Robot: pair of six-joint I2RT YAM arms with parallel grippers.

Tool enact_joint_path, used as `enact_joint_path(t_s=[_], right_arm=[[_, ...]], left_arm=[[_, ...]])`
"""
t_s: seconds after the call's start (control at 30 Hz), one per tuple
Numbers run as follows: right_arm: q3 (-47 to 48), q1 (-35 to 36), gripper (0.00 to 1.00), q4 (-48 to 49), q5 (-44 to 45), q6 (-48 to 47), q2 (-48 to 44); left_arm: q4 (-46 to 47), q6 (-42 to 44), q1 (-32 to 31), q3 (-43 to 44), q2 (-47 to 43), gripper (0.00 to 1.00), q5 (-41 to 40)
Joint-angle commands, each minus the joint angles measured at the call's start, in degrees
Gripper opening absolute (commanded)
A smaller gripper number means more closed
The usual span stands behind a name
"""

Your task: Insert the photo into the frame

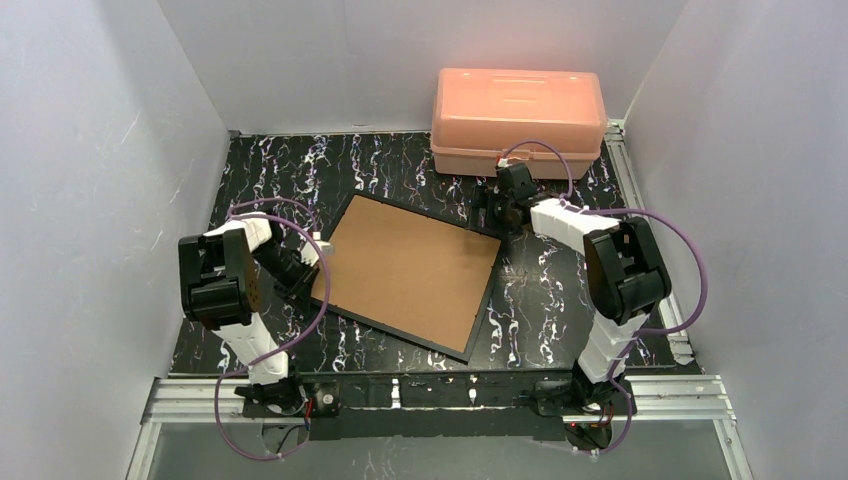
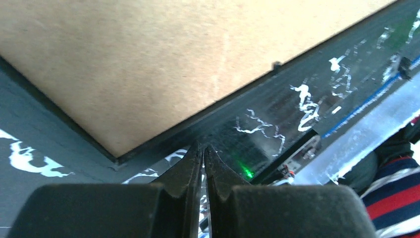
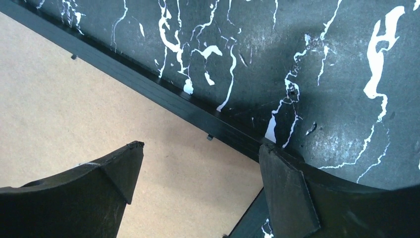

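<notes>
Frame (image 1: pixel 405 270) lies back-up, awaiting opening: left end effector (image 2: pixel 203 148) pressed together beside it, right end effector (image 3: pixel 200 148) spread astride its far corner; likely pinches next.

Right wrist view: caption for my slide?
Open right gripper over a corner of the face-down frame on the marbled table.

Black-and-white arms (image 1: pixel 243 300) trail looping purple cables (image 1: pixel 702 270).
</notes>
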Motion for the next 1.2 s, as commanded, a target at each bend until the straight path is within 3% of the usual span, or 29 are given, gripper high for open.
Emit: enact_joint_path(t_s=[0.0, 0.33, 0.57, 0.77, 1.0, 1.17], right_arm=[[-3.4, -0.3, 0.94, 2.9, -0.8, 1.0, -0.7], [-16.9, -0.2, 0.92, 6.2, -6.9, 6.6, -7.6], [-29.4, 0.7, 0.91, 6.0, -11.4, 10.9, -17.6], [-34.6, 3.0, 0.91, 1.4, -14.1, 15.3, -28.5], [-31.9, 5.6, 0.92, -6.9, -15.2, 17.7, -36.2], [-18.4, 3.7, 0.95, -16.3, -11.8, 9.7, -31.8]], left_arm=[[6.0, -2.7, -0.2, -1.1, -0.5, 0.04, -3.7], [13.6, -11.4, -0.2, 4.7, 5.2, 0.02, -4.5], [14.5, -15.3, -0.2, 11.2, 10.5, 0.01, -3.5], [15.3, -17.9, 0.3, 14.1, 12.1, 0.0, -5.2], [13.8, -20.7, 1.3, 19.2, 15.3, 0.0, -1.5], [11.1, -19.7, 2.2, 18.4, 13.5, 0.0, 0.8]])
